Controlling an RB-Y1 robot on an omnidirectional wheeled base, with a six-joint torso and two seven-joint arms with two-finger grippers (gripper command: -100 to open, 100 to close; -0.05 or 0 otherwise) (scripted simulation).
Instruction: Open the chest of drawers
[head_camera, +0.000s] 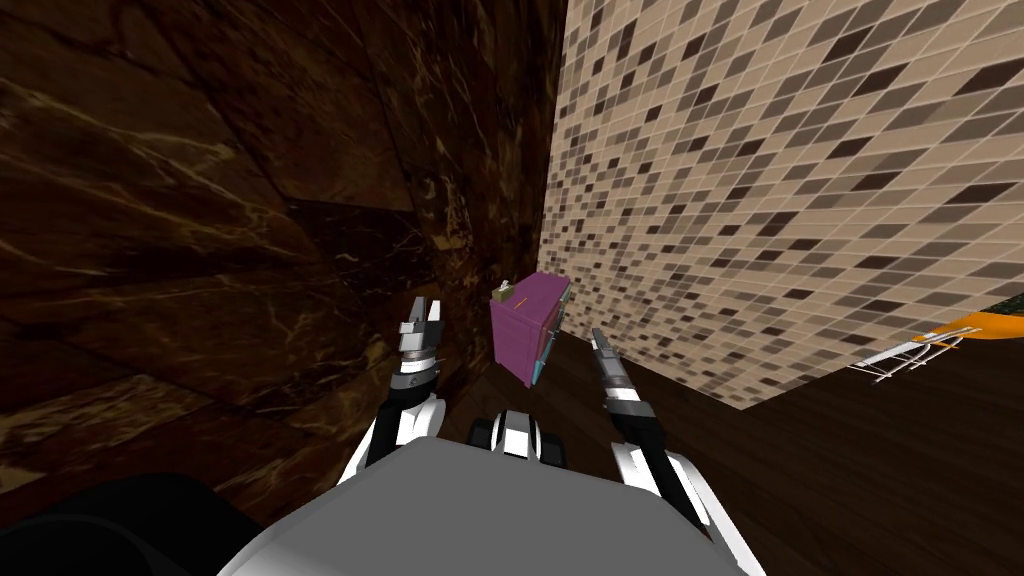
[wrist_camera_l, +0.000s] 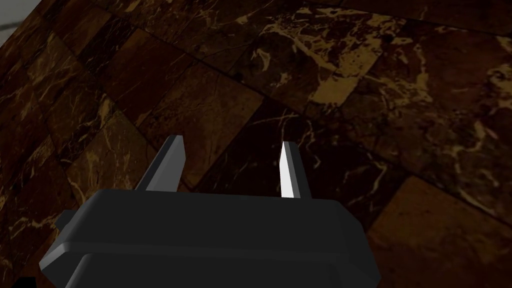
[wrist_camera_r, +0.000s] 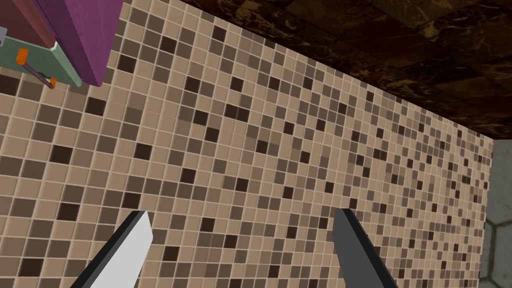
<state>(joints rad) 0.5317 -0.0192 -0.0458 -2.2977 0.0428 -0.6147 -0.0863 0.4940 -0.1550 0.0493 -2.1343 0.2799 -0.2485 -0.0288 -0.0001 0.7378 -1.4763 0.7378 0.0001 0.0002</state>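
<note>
Grip point: the bar handle (wrist_camera_r: 36, 71) (orange mounts) on the purple chest of drawers (head_camera: 520, 320); it should slide light but stiff. My right gripper (wrist_camera_r: 240, 217) and left gripper (wrist_camera_l: 230, 145) are both spread, empty.

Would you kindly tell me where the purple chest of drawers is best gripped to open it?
Take the thin bar handle on the green drawer front of the chest of drawers, probably with the open right hand. Approach the front squarely, fingers straddling the bar: it stands off on orange mounts, while the purple sides are flat.
</note>
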